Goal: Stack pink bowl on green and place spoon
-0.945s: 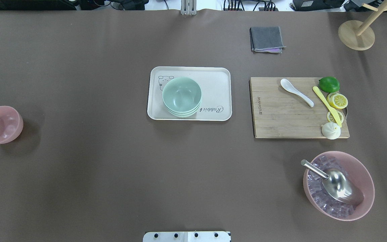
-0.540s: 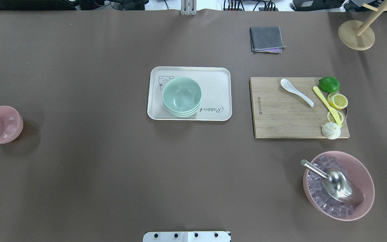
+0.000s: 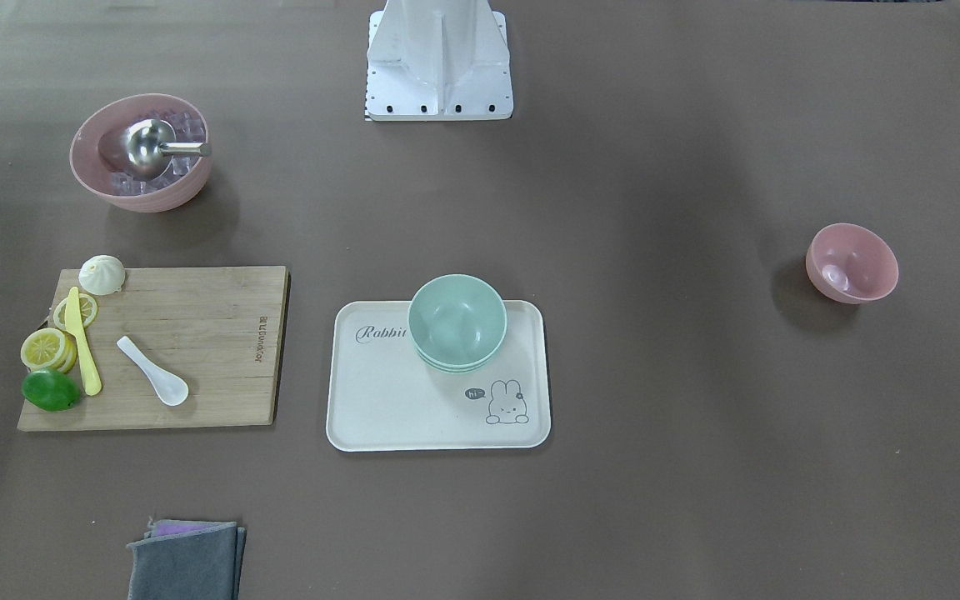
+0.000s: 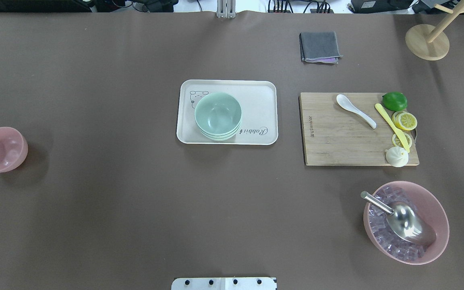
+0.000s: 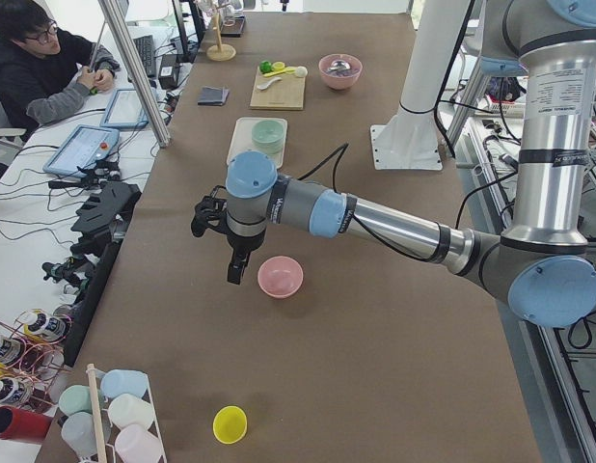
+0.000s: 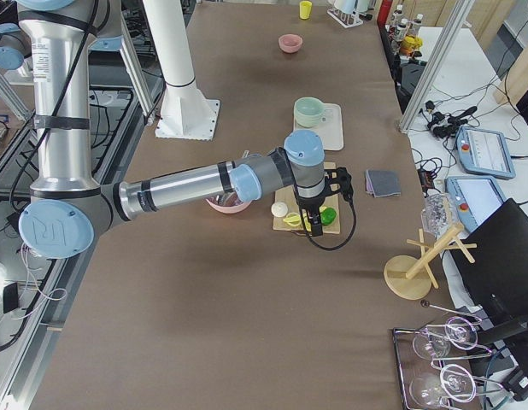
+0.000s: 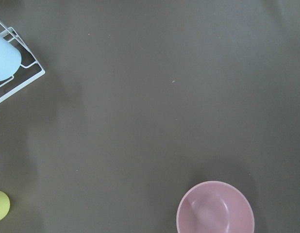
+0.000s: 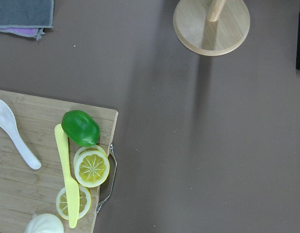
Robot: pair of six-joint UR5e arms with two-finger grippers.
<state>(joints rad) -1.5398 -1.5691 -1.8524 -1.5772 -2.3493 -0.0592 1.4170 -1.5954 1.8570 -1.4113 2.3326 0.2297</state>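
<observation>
Left tool (image 5: 232, 276) hangs near pink bowl (image 4: 0, 149) — open or closed, cannot tell, right tool (image 6: 313, 225) likewise — best pinch rim squarely, lift level, lower centred into green bowls (image 4: 218, 115).

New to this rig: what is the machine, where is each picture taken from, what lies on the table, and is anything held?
A two-armed robot with two-finger grippers stands at a brown table. Two pictures look down from above, one behind the robot, one facing it; two look along the table from its ends; two come from wrist cameras. The left gripper hangs near the small pink bowl; the right gripper above the cutting board, where the white spoon lies. The green bowls sit stacked on a tray. Bowl and spoon lie free, not held; whether the grippers are open I cannot tell.
</observation>
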